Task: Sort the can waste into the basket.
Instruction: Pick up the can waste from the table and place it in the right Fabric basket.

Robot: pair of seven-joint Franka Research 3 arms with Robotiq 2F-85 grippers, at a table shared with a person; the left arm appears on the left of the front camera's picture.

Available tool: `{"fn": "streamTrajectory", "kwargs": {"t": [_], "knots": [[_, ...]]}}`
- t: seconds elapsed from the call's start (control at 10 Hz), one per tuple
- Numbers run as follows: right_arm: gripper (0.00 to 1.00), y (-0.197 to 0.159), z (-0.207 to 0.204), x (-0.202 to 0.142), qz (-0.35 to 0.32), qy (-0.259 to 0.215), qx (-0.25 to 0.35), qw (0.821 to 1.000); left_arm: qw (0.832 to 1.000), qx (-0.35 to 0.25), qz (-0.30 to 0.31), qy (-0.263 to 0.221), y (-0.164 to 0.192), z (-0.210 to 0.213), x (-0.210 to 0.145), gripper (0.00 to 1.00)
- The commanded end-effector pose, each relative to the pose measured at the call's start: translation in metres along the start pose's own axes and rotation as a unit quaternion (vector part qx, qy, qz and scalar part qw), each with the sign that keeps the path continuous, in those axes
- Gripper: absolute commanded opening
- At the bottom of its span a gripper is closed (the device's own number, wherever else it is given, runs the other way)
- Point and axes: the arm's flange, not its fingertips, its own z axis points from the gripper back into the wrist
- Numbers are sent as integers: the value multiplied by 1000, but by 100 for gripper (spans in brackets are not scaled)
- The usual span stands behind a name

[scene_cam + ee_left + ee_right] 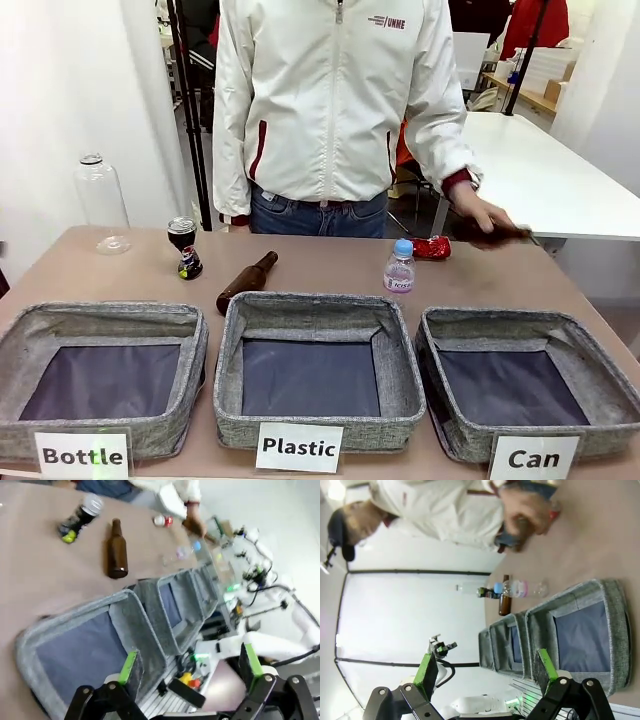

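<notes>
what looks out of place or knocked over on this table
The brown glass bottle lies on its side just behind the Plastic basket, while the small water bottle stands upright. The red can looks crumpled. Nothing appears spilled.

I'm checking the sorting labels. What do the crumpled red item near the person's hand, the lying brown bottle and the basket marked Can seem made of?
Red can: probably thin metal, glossy; it is crumpled with bright glints.
Brown bottle: likely glass, smooth and dark amber with a sheen.
Can basket: grey woven fabric, matte, with soft walls and a darker, smoother lining.
</notes>
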Motion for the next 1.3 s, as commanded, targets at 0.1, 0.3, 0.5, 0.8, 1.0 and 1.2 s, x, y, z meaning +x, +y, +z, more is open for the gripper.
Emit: {"fn": "streamTrajectory", "kwargs": {"t": [0.1, 0.3, 0.5, 0.8, 1.0, 1.2], "knots": [[100, 5, 1, 1, -10, -4, 10, 1000, 993, 97, -59, 45, 13, -97, 26, 100], [100, 5, 1, 1, -10, -4, 10, 1000, 967, 204, -146, -34, 27, -136, 45, 100], [100, 5, 1, 1, -10, -4, 10, 1000, 958, 226, -169, -54, 31, -149, 63, 100], [100, 5, 1, 1, -10, -4, 10, 1000, 962, 226, -150, -36, 20, -138, 56, 100], [100, 5, 1, 1, -10, -4, 10, 1000, 965, 221, -136, -29, 27, -149, 67, 100], [100, 5, 1, 1, -10, -4, 10, 1000, 972, 193, -133, 10, 22, -145, 72, 100]]}}
